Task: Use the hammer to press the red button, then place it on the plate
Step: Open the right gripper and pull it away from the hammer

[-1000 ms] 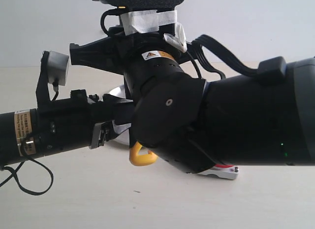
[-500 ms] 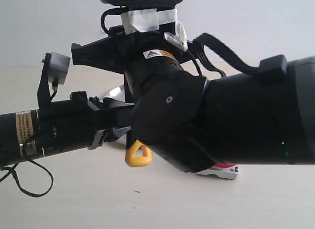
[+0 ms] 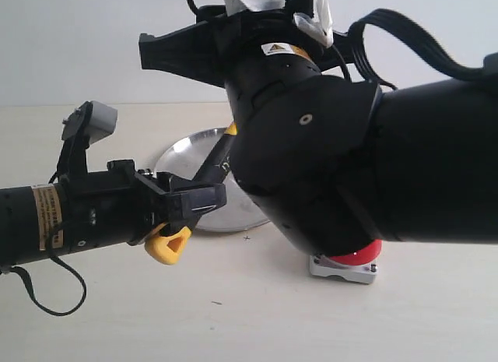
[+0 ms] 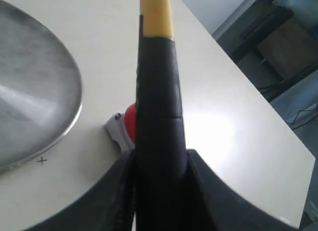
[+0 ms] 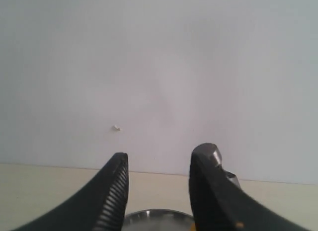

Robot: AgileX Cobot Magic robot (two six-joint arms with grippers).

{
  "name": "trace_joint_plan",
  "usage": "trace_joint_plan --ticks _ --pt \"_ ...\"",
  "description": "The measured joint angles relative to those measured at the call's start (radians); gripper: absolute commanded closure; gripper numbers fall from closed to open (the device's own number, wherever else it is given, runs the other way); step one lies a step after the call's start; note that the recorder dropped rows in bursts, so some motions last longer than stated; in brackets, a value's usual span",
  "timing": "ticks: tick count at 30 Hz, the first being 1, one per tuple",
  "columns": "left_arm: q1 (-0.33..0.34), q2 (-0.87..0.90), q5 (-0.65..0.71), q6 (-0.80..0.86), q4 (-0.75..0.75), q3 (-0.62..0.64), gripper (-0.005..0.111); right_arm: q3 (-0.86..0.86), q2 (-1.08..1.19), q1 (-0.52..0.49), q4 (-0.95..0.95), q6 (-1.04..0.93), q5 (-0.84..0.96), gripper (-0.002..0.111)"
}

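Exterior: right arm has risen yet overhangs glossy red dome button; round silver metal plate lies at its ten o'clock. Left wrist: left gripper jaws clamp black-and-yellow hammer. Right wrist: right gripper jaws parted, empty.

Cream tabletop w/ sm. x mark, white wall behind, dark clutter past edge

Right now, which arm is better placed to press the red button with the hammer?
Left. The left gripper is shut on the hammer, with the red button ahead; the right gripper stands open.
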Motion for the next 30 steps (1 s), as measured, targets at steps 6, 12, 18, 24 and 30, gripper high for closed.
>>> trace_joint_plan --ticks 6,12,18,24,30 --pt "0.004 -0.011 0.131 0.132 -0.023 -0.012 0.107 0.0 0.0 0.0 0.013 -0.173 -0.002 0.068" --pt "0.006 -0.065 0.453 0.298 -0.045 -0.084 0.107 0.0 -0.041 0.0 0.033 -0.342 0.083 0.068" --pt "0.009 -0.127 0.643 0.484 -0.06 -0.144 0.107 -0.002 -0.173 -0.035 0.133 -0.48 0.204 0.064" --pt "0.009 -0.158 0.738 0.615 -0.047 -0.174 0.107 -0.002 -0.305 -0.152 0.388 -0.738 0.348 0.054" --pt "0.009 -0.16 0.859 0.646 0.034 -0.224 0.107 0.006 -0.356 -0.174 0.424 -0.806 0.355 0.054"
